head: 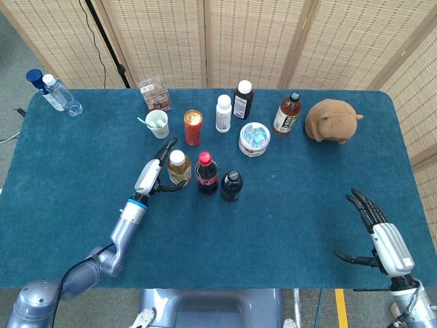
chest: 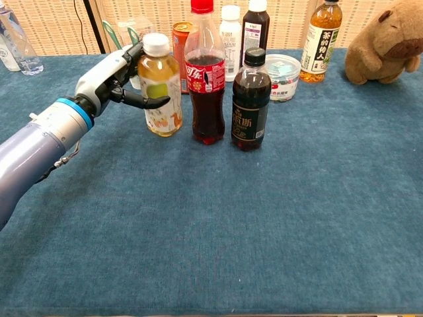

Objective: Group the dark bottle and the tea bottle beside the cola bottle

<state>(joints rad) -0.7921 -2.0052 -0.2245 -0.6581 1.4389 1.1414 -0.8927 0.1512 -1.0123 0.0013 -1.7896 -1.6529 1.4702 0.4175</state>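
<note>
Head view: the left hand [head: 151,179] is open beside the tea bottle [head: 179,168], on its left, just left of the cola bottle [head: 206,173] — the dark bottle [head: 231,185] stands right of the cola. The right hand [head: 379,238] rests spread and empty, near right.

Chest view: fingers [chest: 147,101] spread open beside the tea bottle [chest: 160,86], standing on the blue table [chest: 264,218] beside the cola bottle [chest: 204,72].

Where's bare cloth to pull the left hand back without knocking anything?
Bare blue cloth lies nearer than the left hand and the pale tea bottle beside it, down to the table's near edge. Behind is crowded: white cup, orange can. The red-capped cola bottle stands close alongside.
</note>
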